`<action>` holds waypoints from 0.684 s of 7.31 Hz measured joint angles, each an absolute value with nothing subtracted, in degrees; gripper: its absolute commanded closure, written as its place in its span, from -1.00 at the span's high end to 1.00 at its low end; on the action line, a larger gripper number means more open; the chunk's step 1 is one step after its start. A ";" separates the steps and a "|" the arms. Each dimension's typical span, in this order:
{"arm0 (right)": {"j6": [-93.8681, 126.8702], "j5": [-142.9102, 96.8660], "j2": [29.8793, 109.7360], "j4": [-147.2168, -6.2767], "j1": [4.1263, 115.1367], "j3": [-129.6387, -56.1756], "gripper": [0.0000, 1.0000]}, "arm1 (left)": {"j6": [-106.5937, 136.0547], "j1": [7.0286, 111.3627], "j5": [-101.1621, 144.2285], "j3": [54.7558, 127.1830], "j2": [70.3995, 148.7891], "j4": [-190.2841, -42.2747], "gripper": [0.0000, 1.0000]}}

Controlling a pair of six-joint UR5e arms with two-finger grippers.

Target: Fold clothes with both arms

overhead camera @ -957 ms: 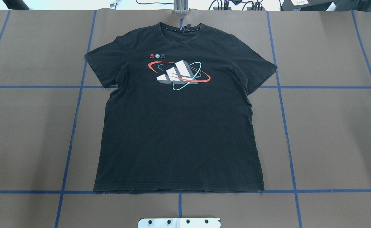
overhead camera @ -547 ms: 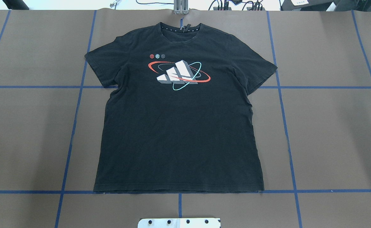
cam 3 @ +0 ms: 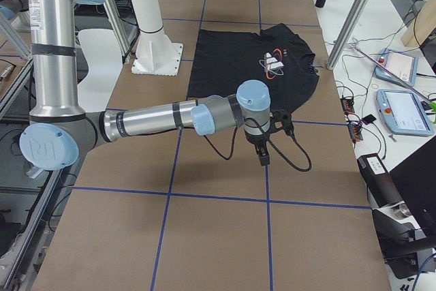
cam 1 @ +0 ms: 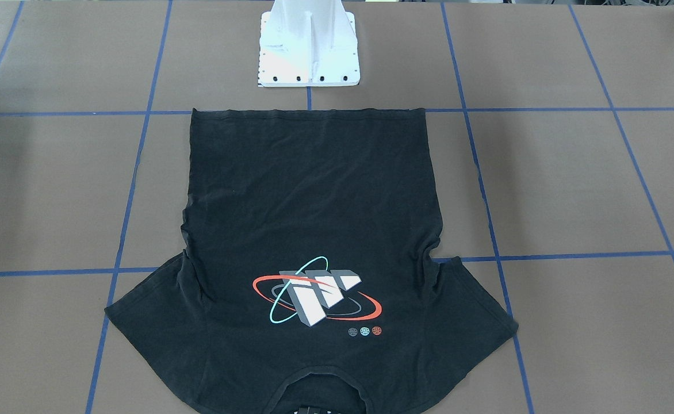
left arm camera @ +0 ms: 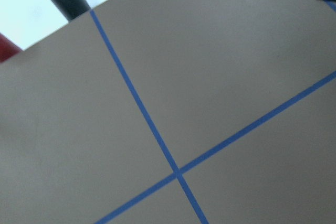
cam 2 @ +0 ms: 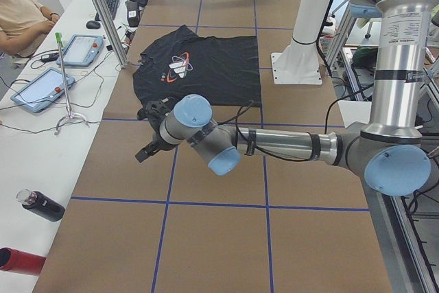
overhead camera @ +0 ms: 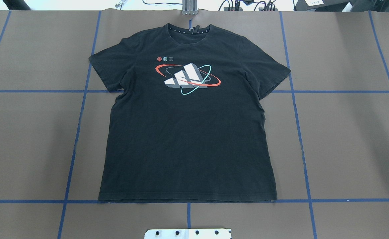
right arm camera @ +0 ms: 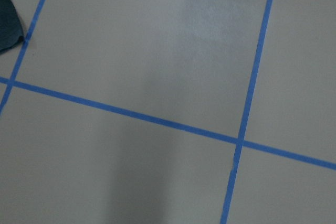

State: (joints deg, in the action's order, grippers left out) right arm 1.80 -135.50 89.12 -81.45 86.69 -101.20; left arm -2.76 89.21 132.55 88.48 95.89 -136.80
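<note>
Nothing had moved since the earlier overhead frames: the T-shirt (overhead camera: 188, 132) kept the same outline, and neither arm had entered that view. The garment lay flat on the taped table (overhead camera: 347, 132), directly in front of the pedestal base (overhead camera: 188, 233). Its graphic (overhead camera: 188, 79) faced up, its hem (overhead camera: 188, 199) was just beyond the base and its collar (overhead camera: 189, 30) was farthest from the base. This centred, fully spread layout probably served to give each arm equal reach to its own sleeve and side seam. The left arm (cam 2: 274, 143) extended out to the base's left and the right arm (cam 3: 157, 119) to its right. The left gripper (cam 2: 140, 157) and the right gripper (cam 3: 263, 161) pointed down over bare table, apart from the fabric, probably so as to leave it unobstructed before a first grasp. Each wrist view showed taped table and a dark scrap at the frame edge; the left one also showed a dark bottle and a red object on a white surface. Jaw state could not be told for either gripper, since only the side views showed them.
</note>
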 measured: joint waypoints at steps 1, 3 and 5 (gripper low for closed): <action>1.94 -135.40 87.05 -80.00 85.63 -99.74 1.00 | 0.45 88.20 132.53 86.48 99.10 -137.26 1.00; 7.76 -133.65 81.54 -77.48 80.28 -96.74 1.00 | 5.76 82.14 132.12 84.60 103.38 -137.65 1.00; 20.84 -127.84 73.96 -76.08 72.18 -93.33 1.00 | 8.85 77.31 129.83 84.31 105.11 -137.85 1.00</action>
State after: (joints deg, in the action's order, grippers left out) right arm 20.84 -127.84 73.96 -76.08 72.18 -93.33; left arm 8.85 77.31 129.83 84.31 105.11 -137.85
